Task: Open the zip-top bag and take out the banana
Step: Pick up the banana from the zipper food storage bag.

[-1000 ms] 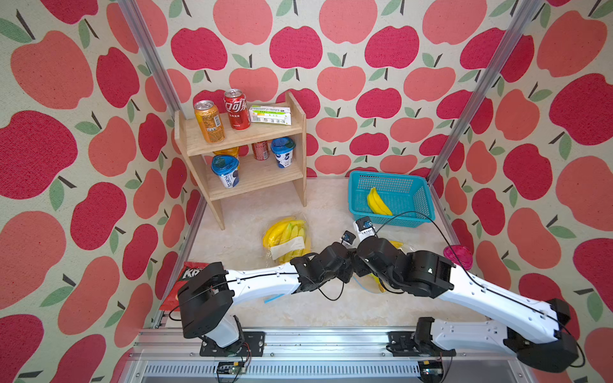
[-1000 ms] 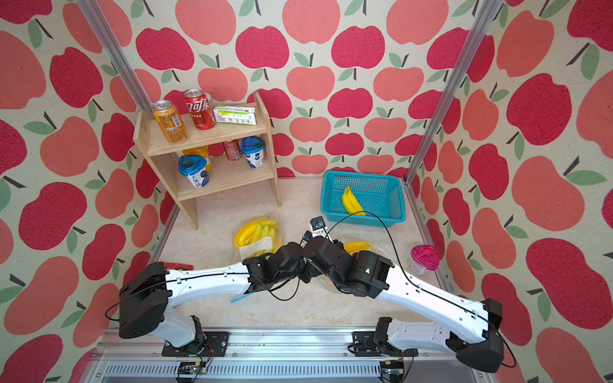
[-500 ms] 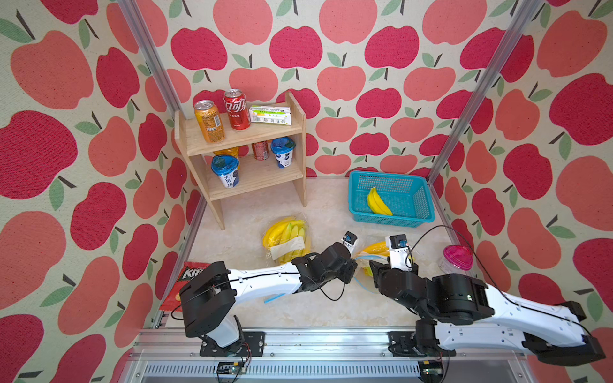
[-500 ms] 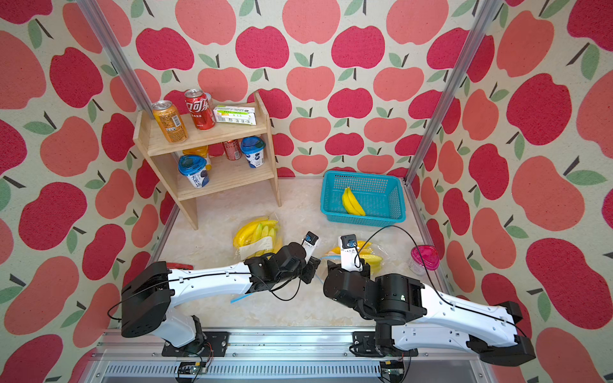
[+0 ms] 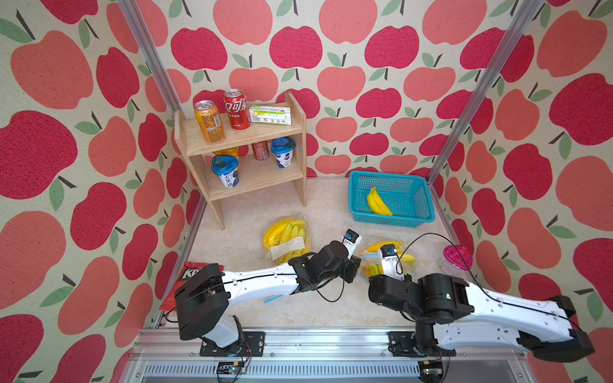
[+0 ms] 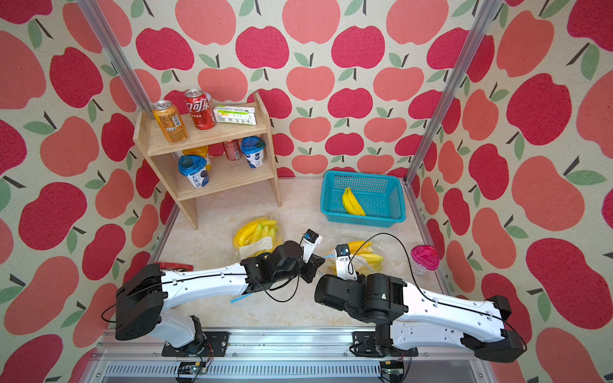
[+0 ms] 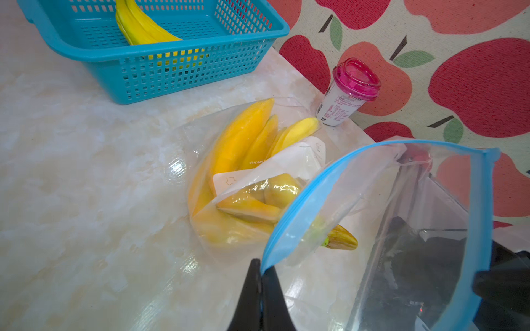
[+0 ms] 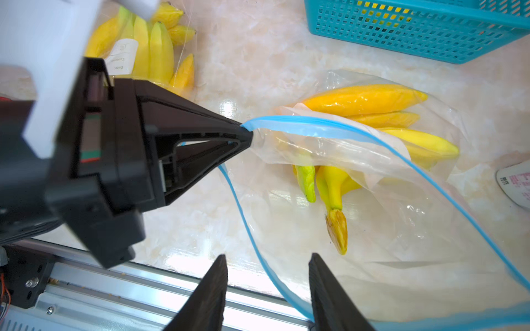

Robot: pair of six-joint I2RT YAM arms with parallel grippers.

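Observation:
The clear zip-top bag (image 5: 388,262) lies at the front right, its blue zip rim (image 7: 301,197) pulled into a wide open loop. A yellow banana bunch (image 8: 364,99) lies inside, stem (image 8: 337,229) toward the mouth; it also shows in the left wrist view (image 7: 243,140). My left gripper (image 7: 261,262) is shut on one end of the blue rim, lifting it, and its tip shows in the right wrist view (image 8: 248,134). My right gripper (image 8: 268,258) is open at the bag's mouth. The lower blue rim runs between its fingers, unclamped.
A teal basket (image 5: 391,220) holding a banana stands at the back right. A second bag of bananas (image 5: 285,232) lies mid-floor. A pink-lidded cup (image 5: 456,258) stands by the right wall. A wooden shelf (image 5: 245,132) of cans is back left, a red packet (image 5: 189,272) front left.
My right arm has drawn back from beside the left gripper toward the front right, and its jaws have narrowed a little. The left gripper kept its hold on the rim.

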